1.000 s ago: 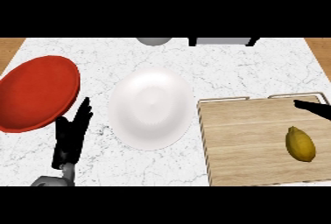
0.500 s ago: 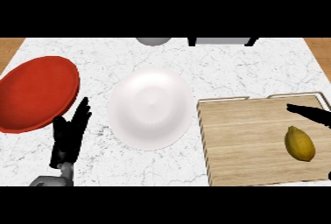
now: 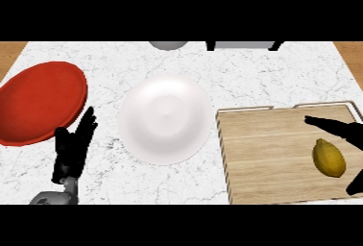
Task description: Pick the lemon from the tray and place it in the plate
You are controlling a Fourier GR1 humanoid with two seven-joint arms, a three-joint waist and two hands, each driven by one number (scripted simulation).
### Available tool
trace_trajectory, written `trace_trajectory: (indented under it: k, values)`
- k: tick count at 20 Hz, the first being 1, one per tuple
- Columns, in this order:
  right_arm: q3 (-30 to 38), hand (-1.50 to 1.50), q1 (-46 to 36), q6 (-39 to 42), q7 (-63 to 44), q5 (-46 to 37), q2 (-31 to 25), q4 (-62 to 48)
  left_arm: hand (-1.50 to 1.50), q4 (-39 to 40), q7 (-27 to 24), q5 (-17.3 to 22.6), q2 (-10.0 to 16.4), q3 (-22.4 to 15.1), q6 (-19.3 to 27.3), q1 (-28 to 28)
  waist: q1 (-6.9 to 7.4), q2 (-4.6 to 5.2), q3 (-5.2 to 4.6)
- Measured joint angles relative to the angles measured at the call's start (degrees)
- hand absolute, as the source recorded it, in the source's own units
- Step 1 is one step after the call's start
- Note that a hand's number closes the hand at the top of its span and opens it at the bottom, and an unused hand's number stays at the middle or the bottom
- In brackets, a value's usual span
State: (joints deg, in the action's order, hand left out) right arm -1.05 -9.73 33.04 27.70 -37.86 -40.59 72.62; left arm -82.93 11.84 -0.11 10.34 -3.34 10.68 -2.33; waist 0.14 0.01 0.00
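Lemon (image 3: 329, 157) sits untouched on the tray (image 3: 269, 158) because the right hand (image 3: 334, 126), fingers spread wide, only brackets it for grasping.

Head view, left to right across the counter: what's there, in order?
Red plate → left hand → white plate → wooden tray → lemon. The right hand overlaps the lemon, so it is left out.

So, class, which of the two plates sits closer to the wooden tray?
The white plate, right beside the tray; the red plate lies farther left.
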Motion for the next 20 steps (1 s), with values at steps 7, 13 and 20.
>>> trace_trajectory:
  k: [7, 13, 20]
  values:
    - [-0.33, 1.5, -1.51, -3.05, 3.47, -4.69, 2.11, -2.41, 0.0, 0.09, 0.44, -1.6, -1.51, 0.12, -0.21, -0.47, 0.02, -0.02, -0.03]
    - [1.28, 1.5, -1.18, -7.33, 6.88, -7.25, 3.28, -2.68, 0.0, -2.08, 1.75, -2.13, -1.35, 0.89, -1.19, 0.49, 0.03, -0.13, -0.16]
    - [3.5, 1.5, -4.34, -13.21, -6.03, -8.73, 12.26, 1.63, 0.0, -1.86, 1.31, -2.86, -2.2, 0.6, -0.95, 0.8, 0.42, -0.31, -0.18]
